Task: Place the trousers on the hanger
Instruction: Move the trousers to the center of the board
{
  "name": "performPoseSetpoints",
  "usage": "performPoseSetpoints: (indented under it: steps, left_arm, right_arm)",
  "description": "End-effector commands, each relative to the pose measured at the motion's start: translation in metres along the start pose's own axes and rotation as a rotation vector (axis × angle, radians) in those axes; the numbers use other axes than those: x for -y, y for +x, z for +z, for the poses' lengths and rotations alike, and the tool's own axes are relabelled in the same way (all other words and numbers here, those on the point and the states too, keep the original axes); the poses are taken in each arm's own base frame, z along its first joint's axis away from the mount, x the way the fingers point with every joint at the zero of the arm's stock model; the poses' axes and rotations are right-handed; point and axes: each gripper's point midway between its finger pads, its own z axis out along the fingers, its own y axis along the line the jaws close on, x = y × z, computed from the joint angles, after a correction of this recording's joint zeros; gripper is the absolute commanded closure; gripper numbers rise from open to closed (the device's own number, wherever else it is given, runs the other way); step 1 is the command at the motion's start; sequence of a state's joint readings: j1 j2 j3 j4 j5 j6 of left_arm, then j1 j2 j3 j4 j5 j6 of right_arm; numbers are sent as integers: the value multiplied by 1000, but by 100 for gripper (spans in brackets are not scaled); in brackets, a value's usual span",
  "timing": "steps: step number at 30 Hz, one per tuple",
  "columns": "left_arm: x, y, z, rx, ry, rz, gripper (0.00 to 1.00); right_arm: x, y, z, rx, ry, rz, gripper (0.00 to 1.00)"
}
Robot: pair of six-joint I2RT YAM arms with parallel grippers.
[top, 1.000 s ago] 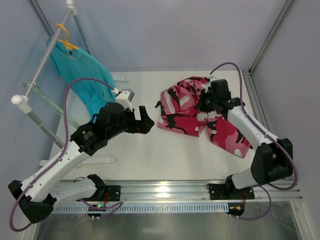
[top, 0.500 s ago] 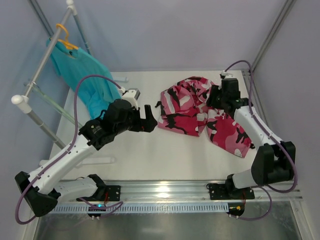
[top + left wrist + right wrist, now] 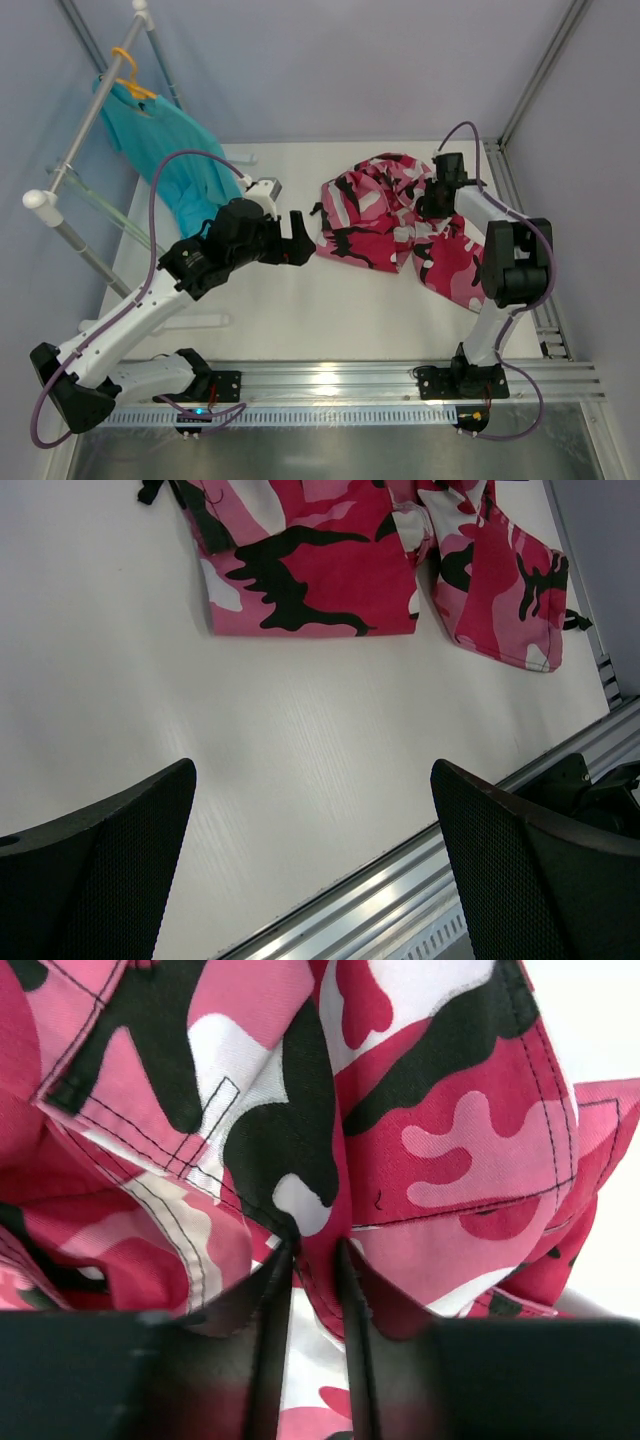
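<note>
The pink camouflage trousers [image 3: 375,215] lie crumpled on the table at centre right. They also show at the top of the left wrist view [image 3: 300,570] and fill the right wrist view [image 3: 430,1140]. My right gripper [image 3: 428,206] is down on their far right part, and its jaws [image 3: 312,1250] are shut on a raised fold of the cloth. My left gripper [image 3: 303,238] is open and empty, just left of the trousers' left edge; its fingers [image 3: 110,860] stand wide apart over bare table. The pale mint hanger [image 3: 100,208] hangs from the rack's top bar at the left.
A white tube rack [image 3: 90,130] stands at the left. It carries a teal garment [image 3: 165,150] on an orange hanger [image 3: 130,75]. A metal rail [image 3: 400,900] runs along the near table edge. Frame posts stand at the back corners.
My left gripper is still beside the trousers' left edge. My right arm has folded upright, and its gripper has moved across and down onto the trousers' far right part.
</note>
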State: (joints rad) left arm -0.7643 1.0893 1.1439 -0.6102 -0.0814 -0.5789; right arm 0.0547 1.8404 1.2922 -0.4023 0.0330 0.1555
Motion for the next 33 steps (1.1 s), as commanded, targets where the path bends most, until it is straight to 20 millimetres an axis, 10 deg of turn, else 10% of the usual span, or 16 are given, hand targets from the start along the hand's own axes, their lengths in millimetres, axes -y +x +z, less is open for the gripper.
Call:
performPoseSetpoints:
  steps: [1, 2, 11, 15, 19, 26, 33]
  left_arm:
    - [3, -8, 3, 31, 5, -8, 0]
    - [0, -8, 6, 33, -10, -7, 0]
    - [-18, 4, 47, -7, -114, -32, 0]
    - [-24, 0, 59, -15, -154, -13, 0]
    - [-30, 0, 66, -32, -171, -11, 0]
    - [-19, -9, 85, -15, -120, -12, 0]
    - [8, -24, 127, -28, -1, -3, 0]
  right_arm:
    - [-3, -9, -12, 30, -19, 11, 83]
    - [-16, -7, -18, 26, -85, 34, 96]
    - [-165, 44, -130, 106, -523, 14, 96]
    - [-187, 74, -150, 90, -601, 73, 84]
    - [-156, 58, -158, 184, -459, 70, 50]
    - [-64, 9, -143, 263, -234, 260, 46]
    - [-17, -12, -108, 231, -145, 283, 39]
